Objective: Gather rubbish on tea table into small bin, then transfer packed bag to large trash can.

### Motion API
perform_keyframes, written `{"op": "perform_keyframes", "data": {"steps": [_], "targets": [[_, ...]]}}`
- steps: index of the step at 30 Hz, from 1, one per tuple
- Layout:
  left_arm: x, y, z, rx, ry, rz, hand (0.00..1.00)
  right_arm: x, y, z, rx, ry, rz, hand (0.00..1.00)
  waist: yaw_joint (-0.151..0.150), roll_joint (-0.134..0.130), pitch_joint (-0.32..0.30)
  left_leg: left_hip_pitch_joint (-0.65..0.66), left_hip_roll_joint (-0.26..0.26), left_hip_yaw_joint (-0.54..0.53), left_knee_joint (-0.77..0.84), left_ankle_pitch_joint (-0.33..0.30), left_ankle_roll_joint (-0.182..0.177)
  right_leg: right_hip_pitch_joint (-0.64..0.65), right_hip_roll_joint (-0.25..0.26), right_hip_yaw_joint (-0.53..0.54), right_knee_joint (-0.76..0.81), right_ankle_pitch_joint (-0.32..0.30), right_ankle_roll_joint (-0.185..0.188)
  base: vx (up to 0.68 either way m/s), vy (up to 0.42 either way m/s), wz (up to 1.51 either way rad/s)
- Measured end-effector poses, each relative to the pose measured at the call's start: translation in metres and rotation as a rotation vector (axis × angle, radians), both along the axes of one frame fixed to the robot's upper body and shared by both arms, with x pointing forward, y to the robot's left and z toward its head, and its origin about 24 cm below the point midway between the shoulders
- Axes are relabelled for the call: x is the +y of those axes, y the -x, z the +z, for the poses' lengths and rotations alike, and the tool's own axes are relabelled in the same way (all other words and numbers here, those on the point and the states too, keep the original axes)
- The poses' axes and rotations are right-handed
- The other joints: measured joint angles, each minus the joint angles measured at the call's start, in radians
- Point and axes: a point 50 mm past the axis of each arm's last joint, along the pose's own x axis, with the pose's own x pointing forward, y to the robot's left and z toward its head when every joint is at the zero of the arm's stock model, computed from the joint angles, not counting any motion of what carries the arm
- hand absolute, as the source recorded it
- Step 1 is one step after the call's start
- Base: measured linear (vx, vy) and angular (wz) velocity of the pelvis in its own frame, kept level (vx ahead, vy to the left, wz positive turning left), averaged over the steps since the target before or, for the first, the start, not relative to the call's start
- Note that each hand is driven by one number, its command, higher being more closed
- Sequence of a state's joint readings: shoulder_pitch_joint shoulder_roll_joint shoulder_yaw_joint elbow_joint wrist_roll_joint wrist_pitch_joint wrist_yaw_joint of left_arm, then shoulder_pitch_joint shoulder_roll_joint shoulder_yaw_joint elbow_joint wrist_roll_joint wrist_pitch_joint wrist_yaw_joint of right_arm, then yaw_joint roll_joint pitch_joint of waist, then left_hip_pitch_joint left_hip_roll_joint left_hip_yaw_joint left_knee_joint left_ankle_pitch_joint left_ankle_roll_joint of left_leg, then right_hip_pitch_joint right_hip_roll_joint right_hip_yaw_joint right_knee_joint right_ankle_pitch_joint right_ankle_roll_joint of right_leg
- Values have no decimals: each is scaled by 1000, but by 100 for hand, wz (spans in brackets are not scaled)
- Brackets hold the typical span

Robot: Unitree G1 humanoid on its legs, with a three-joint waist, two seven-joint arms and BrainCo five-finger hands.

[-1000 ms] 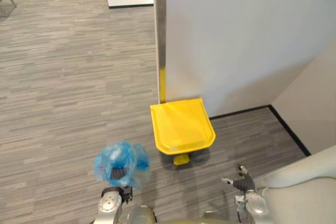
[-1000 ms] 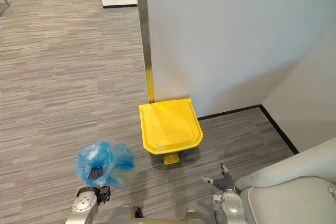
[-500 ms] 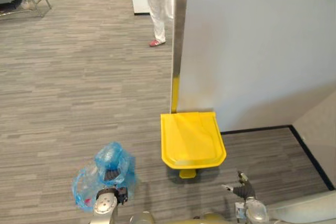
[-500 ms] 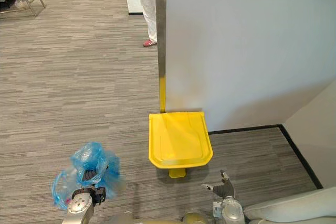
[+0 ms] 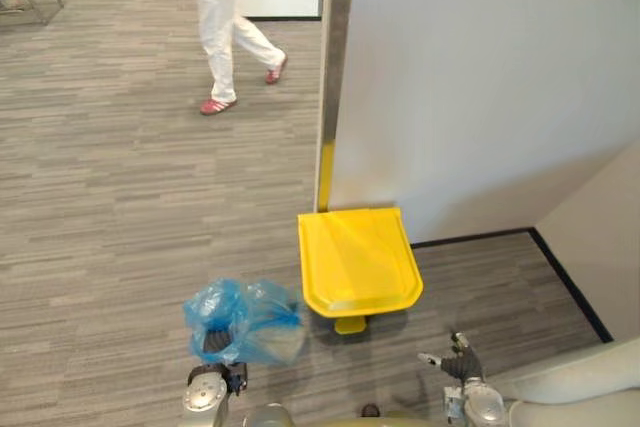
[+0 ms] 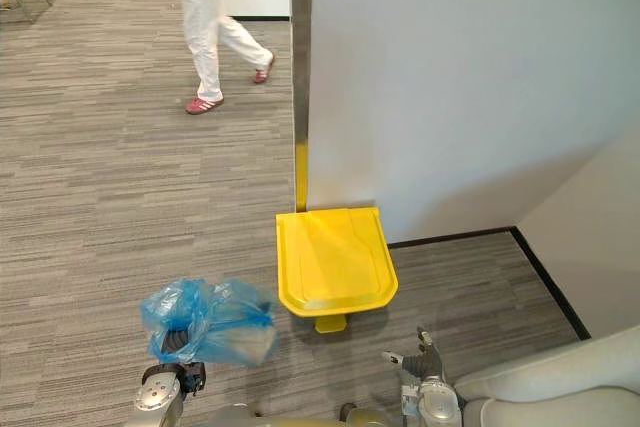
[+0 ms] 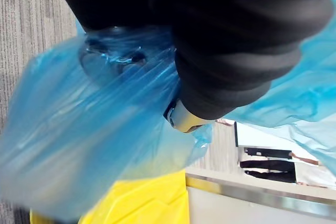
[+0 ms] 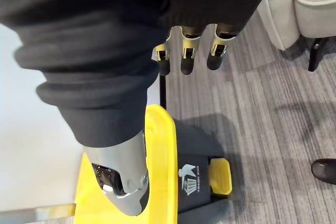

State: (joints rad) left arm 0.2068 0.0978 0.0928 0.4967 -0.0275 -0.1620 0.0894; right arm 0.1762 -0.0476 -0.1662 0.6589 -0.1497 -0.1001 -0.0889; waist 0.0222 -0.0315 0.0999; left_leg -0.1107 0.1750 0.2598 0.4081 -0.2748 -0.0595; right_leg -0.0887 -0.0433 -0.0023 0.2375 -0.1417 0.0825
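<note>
A packed blue plastic bag [image 5: 250,319] hangs from my left hand [image 5: 214,343] low over the floor, just left of the large yellow trash can [image 5: 360,262]. In the left wrist view the bag [image 7: 89,129] is bunched around my curled fingers [image 7: 184,119], with the yellow can [image 7: 142,205] close behind it. The can's lid is down and its yellow pedal [image 5: 349,325] sticks out at the front. My right hand [image 5: 458,361] is held low to the right of the can, its fingers [image 8: 184,51] straight and holding nothing.
The can stands against a white partition [image 5: 480,87] with a metal post [image 5: 335,67]. A person [image 5: 235,17] in white trousers walks across the grey floor at the back left. A pale sofa [image 5: 590,387] is at the lower right.
The camera has shifted. The bag has swung right, closer to the can. The person has stepped out from behind the post toward the left.
</note>
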Motion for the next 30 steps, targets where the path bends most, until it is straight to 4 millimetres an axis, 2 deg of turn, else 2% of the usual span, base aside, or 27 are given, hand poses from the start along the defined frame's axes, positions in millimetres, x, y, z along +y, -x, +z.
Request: {"op": "perform_keyframes", "data": {"steps": [2, 3, 4, 5, 6, 8, 9, 10, 11, 12, 13, 14, 15, 16, 17, 18, 19, 21, 24, 26, 27, 28, 29, 30], "targets": [[3, 1, 1, 0, -11, 3, 100, 3, -2, 1, -7, -1, 14, 0, 10, -15, 25, -3, -2, -8, 41, -33, 12, -25, -20, -15, 100, -39, -7, -118, 53, 4], [6, 3, 1, 3, -23, 0, 100, 5, 1, 0, -2, -6, 13, 0, 12, -33, 38, 18, -36, -22, 18, -41, 12, -36, -61, -46, 174, -54, 8, -19, 35, 24], [9, -2, 6, -17, -34, 1, 100, 8, -4, 2, -13, -13, 14, 0, 20, -72, 56, 68, -60, -32, -19, -46, 25, -121, -97, -92, 366, -25, -40, 16, 30, 30], [10, -3, 6, -19, -39, 1, 100, 8, -6, 2, -17, -12, 16, 0, 21, -53, 70, 73, -46, -38, -17, -41, 35, -149, -85, -118, 408, -44, -42, 61, -8, 33], [10, -7, 8, -28, -45, -2, 100, 8, -10, 4, -30, -8, 20, 0, 19, -23, 91, 77, -2, -70, 17, -41, 35, -165, -47, -150, 343, -65, -43, 64, -38, 34], [17, -13, 11, -37, -74, -7, 100, 11, -15, 6, -43, -13, 29, 0, 22, -40, 106, 99, -1, -78, 33, -53, 45, -197, -53, -192, 183, -9, -15, 92, -59, 33], [20, -18, 13, -42, -83, -11, 100, 10, -17, 7, -49, -6, 30, 0, 14, -55, 114, 102, -11, -86, 60, -74, 41, -195, -65, -214, 66, 39, -7, 137, -124, 47], [18, -21, 14, -50, -80, -14, 100, 4, -14, 7, -39, 12, 29, 0, 14, -60, 116, 112, -22, -102, 106, -116, 33, -196, -79, -217, 37, 58, -4, 160, -147, 53], [17, -22, 14, -52, -79, -17, 100, 0, -11, 7, -32, 20, 27, 0, 14, -62, 115, 118, -28, -115, 128, -137, 29, -192, -81, -210, 43, 68, -6, 299, -227, 52], [12, -22, 12, -49, -67, -25, 100, -10, -9, 7, -19, 47, 20, 0, 13, -35, 110, 137, -12, -146, 145, -173, 17, -193, -78, -200, 114, 84, 5, 359, -227, 44], [8, -23, 12, -48, -59, -37, 100, -16, -8, 9, -25, 56, 0, 0, 14, -20, 103, 148, -3, -173, 130, -182, 9, -202, -68, -202, 164, 52, 2, 369, -229, 42], [7, -23, 12, -48, -58, -42, 100, -18, -8, 10, -30, 57, -13, 0, 14, -17, 100, 154, 0, -184, 117, -184, 4, -208, -63, -200, 184, 38, -7, 318, -186, 45], [5, -23, 11, -45, -59, -56, 100, -23, -4, 11, -29, 61, -36, 0, 2, -25, 92, 175, 7, -226, 88, -191, -11, -213, -56, -213, 235, 3, -20, 266, -163, 47], [5, -22, 10, -39, -59, -60, 100, -24, -2, 10, -23, 61, -47, 0, -6, -21, 86, 184, 17, -239, 77, -193, -19, -212, -53, -225, 253, -6, -24, 373, -211, 55], [1, -20, 6, -21, -51, -72, 100, -28, 4, 8, -7, 57, -72, 0, -10, -6, 66, 209, 41, -254, 39, -189, -43, -209, -39, -249, 286, -49, -25, 424, -193, 38], [-3, -18, 3, -11, -32, -82, 100, -28, 13, 3, 28, 53, -80, 0, -9, 13, 40, 234, 74, -263, 1, -171, -71, -202, -6, -273, 304, -97, -43, 441, -191, 24], [-4, -18, 3, -11, -27, -83, 100, -28, 15, 1, 41, 48, -81, 0, -10, 18, 32, 235, 88, -273, -1, -160, -81, -200, 5, -281, 310, -108, -52, 431, -189, 3], [-5, -18, 3, -10, -23, -85, 100, -20, 12, -4, 56, 15, -77, 0, -15, 19, 11, 231, 128, -306, -15, -116, -105, -195, 41, -304, 316, -129, -56, 383, -216, -2], [-4, -28, 6, -29, -25, -81, 100, -15, -2, -5, 48, -12, -73, 0, -35, 17, 11, 228, 141, -336, -55, -80, -120, -197, 57, -315, 294, -128, -58, 205, -175, 7], [-1, -31, 7, -32, -28, -74, 100, -7, -11, -4, 34, -19, -27, 0, -38, 19, 12, 226, 144, -340, -66, -77, -122, -207, 60, -313, 294, -125, -64, 11, -97, 1], [0, -32, 8, -37, -34, -75, 100, 2, -20, -1, 16, -22, 24, 0, -38, 18, 8, 203, 153, -342, -70, -78, -122, -228, 63, -309, 294, -120, -72, -84, -75, 6], [2, -34, 10, -46, -42, -78, 100, 12, -27, 1, -1, -25, 85, 0, -39, 29, 7, 174, 156, -351, -98, -86, -122, -257, 75, -317, 275, -114, -78, -163, -75, 17], [3, -37, 12, -54, -46, -80, 100, 19, -32, 3, -14, -29, 127, 0, -42, 24, 3, 168, 160, -366, -130, -90, -128, -268, 81, -324, 256, -110, -75, -163, -64, 41], [4, -38, 13, -54, -52, -82, 100, 34, -41, 6, -31, -40, 205, 0, -47, 20, 4, 142, 159, -384, -139, -96, -141, -289, 85, -322, 243, -109, -79, -244, -50, 53]]}}
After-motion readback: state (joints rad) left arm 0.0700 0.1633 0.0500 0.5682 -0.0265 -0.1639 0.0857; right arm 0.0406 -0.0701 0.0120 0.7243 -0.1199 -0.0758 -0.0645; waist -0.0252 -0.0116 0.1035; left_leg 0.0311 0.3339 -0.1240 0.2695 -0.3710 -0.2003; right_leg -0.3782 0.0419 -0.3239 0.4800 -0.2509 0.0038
